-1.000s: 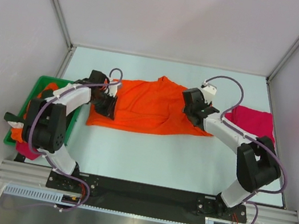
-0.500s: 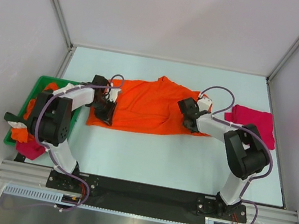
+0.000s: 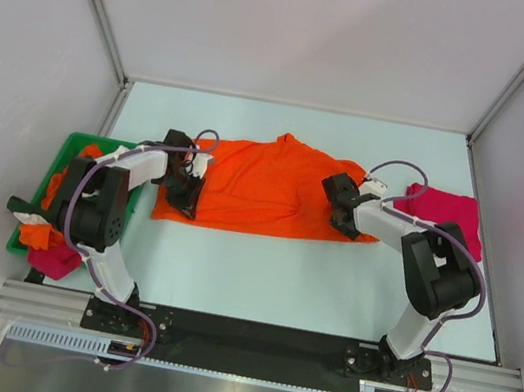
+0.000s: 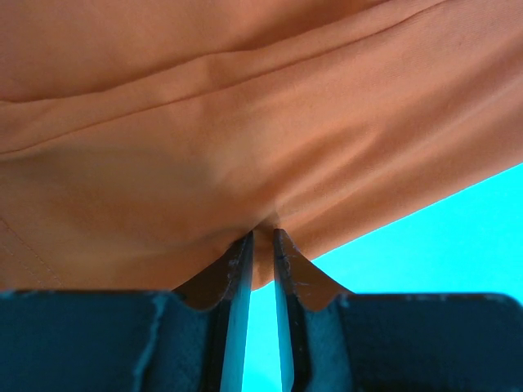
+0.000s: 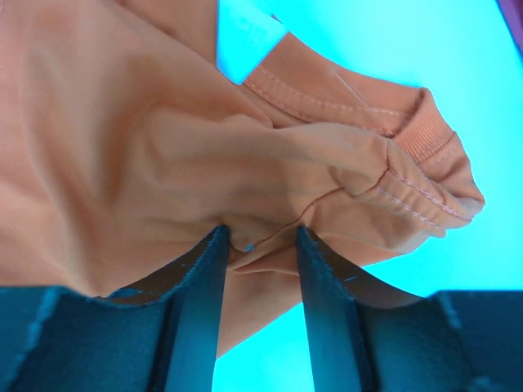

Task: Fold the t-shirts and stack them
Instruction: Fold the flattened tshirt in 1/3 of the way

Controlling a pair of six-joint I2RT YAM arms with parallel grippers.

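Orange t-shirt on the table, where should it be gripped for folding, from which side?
Pinch the orange t-shirt at its left and right ends along the near edge, coming low from the near side: it lies spread flat, so those free edges likely offer loose cloth.

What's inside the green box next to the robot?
Crumpled orange cloth shows in the green bin, with magenta-red cloth at its near end. The left arm covers the middle, so whatever lies beneath is hidden.
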